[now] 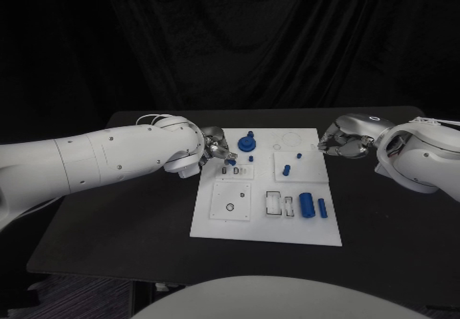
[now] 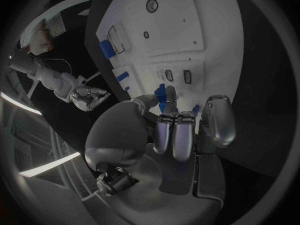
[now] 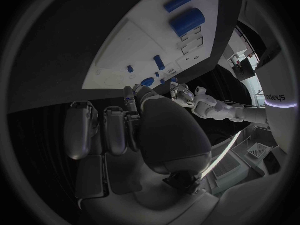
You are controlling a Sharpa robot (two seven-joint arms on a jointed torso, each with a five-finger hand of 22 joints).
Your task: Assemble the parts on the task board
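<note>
White board (image 1: 240,222) mid-table (image 1: 115,226) — blue parts lying on it; left hand (image 1: 215,150) at its far left corner pinches a small blue part (image 1: 231,162); right hand (image 1: 343,143) off its far right edge, fingers curled in, holding nothing

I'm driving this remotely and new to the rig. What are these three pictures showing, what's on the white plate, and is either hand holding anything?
The square picture looks down from the robot's head at a black table. The two round ones come from cameras behind each wrist, so each shows that hand's own palm and fingers up close.

The white plate is the task board. On it lie small blue parts: a large cylinder with a thinner bar beside it, a knobbed piece near the far edge, and a few small pegs.

The left hand is over the board's far left corner, with a small blue part at its fingers; whether it is gripped is unclear. The right hand, beside the board's far right edge, is curled and seems to hold nothing.
</note>
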